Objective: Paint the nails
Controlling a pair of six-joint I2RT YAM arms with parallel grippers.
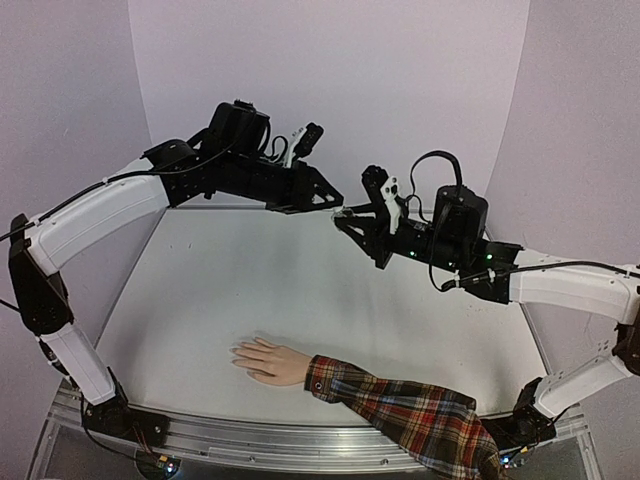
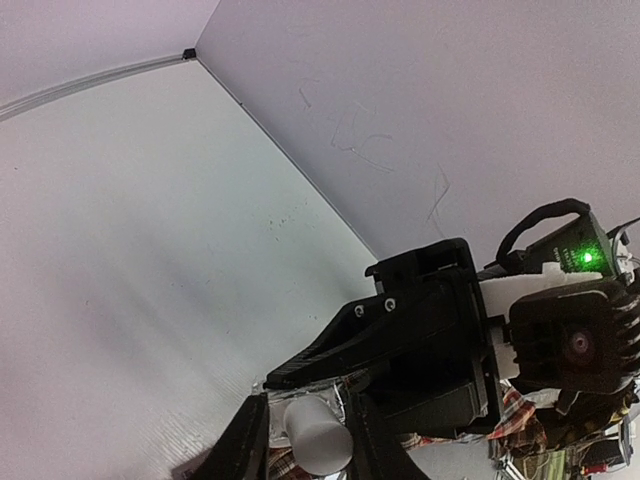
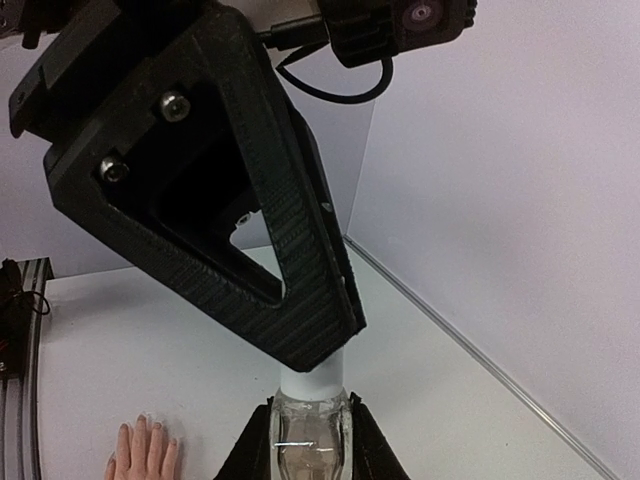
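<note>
The tiny fingernails (image 1: 238, 351) tip a pale skin-coloured hand (image 1: 270, 361) in a red plaid sleeve (image 1: 400, 415). It lies palm-down, fingers spread leftward, at lower centre of the top view. The nails are too small to show colour.

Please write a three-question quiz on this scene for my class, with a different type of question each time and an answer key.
1. True or false: the hand lies flat on the table, and neither arm touches it.
2. What is held in the right gripper? A the clear bottle; B a paintbrush; C nothing.
3. Fill in: the left gripper has its jaws closed on the bottle's white ____.

Key: 1 true; 2 A; 3 cap.
</note>
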